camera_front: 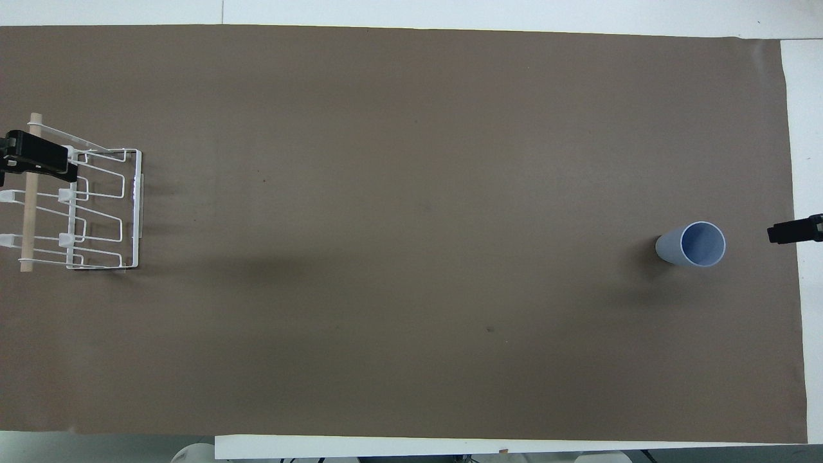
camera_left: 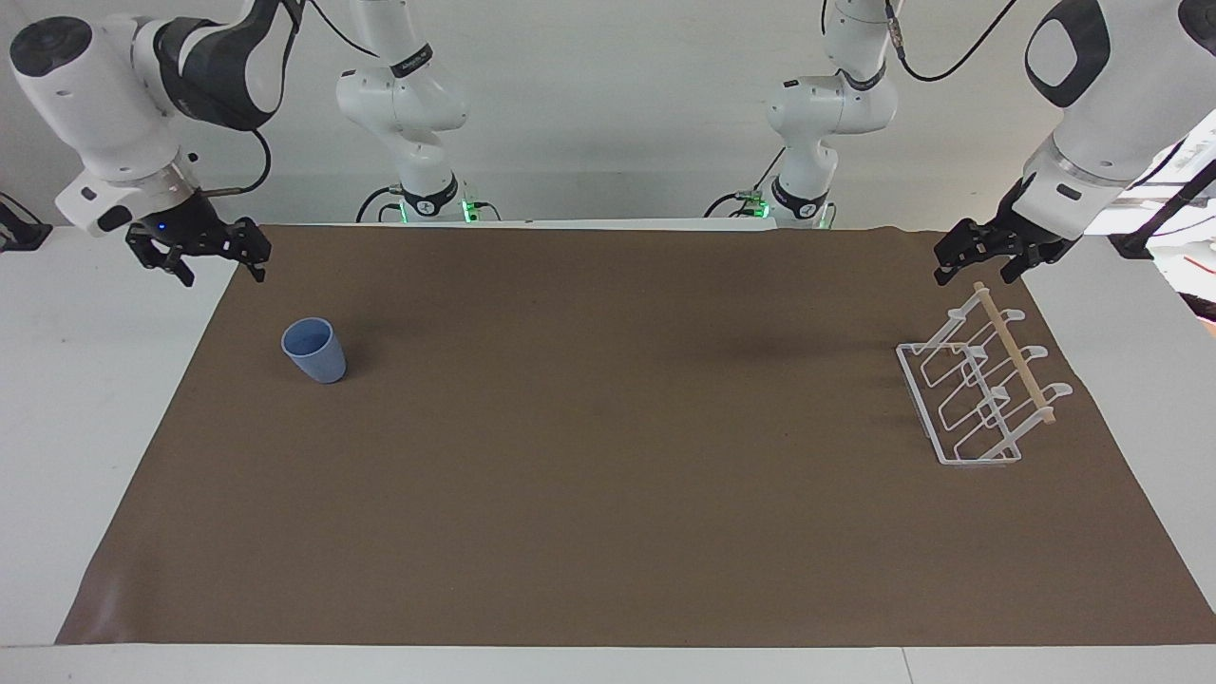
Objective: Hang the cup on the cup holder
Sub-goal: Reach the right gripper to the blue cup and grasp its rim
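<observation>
Both jaws stand wide and hold nothing: the left gripper (camera_left: 983, 264) hangs over the cup holder (camera_left: 978, 389), and the right gripper (camera_left: 211, 266) is in the air over the brown mat's (camera_left: 608, 532) edge, well apart from the holder. One cup holder and one blue cup (camera_left: 314, 350) are on the mat. The cup stands upright, rim up, well away from the holder toward the right arm's end, with only bare mat between them.

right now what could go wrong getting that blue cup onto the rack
The cup is smooth and tapered, so the open right pincer above the mat's edge could tip it or let it slip. The cup holder stands at the left arm's end, a long carry. The open left pincer hovers over its rod, crowding the approach.
</observation>
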### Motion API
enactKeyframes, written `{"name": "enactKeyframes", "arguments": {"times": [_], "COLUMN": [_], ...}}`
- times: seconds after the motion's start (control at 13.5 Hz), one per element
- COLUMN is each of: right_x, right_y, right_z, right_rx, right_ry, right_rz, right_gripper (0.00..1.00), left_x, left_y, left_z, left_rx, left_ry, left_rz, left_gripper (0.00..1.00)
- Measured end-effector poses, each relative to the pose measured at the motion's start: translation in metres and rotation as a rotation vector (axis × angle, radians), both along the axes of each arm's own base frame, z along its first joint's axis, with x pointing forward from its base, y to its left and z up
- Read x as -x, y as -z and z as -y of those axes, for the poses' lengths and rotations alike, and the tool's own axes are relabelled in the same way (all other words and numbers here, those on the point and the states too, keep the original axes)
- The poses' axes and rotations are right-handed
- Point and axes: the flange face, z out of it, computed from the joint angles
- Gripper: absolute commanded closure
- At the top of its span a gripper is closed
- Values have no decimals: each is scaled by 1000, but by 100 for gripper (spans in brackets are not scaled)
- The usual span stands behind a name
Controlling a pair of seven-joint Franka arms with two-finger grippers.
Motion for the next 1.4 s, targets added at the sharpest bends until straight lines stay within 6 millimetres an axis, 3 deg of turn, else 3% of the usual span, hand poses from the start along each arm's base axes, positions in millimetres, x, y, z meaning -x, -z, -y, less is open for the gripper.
{"name": "enactKeyframes", "arguments": {"times": [0.15, 0.3, 0.59, 0.66, 1.11, 1.33, 1.4], "right_x": [3, 1, -15, -17, -12, -9, -9], "right_y": [32, 51, 96, 103, 130, 138, 139], "right_z": [0, -4, -3, -3, -6, -7, -7], "right_rx": [-3, -30, -39, -38, -55, -60, -60], "right_ry": [-4, 4, -4, -5, -67, -101, -106], "right_rz": [-4, -16, -35, -37, -89, -97, -94], "right_gripper": [2, 2, 16, 21, 25, 81, 95], "left_x": [2, 5, 6, 6, 8, 9, 9], "left_y": [2, 4, 5, 5, 9, 9, 9], "left_z": [-10, -19, -16, -16, -17, -16, -16], "left_rx": [-6, -34, -44, -44, -45, -45, -45], "left_ry": [-16, -25, -19, -19, -19, -18, -18], "left_rz": [-23, -45, -47, -47, -57, -59, -58], "left_gripper": [0, 0, 0, 0, 0, 0, 0]}}
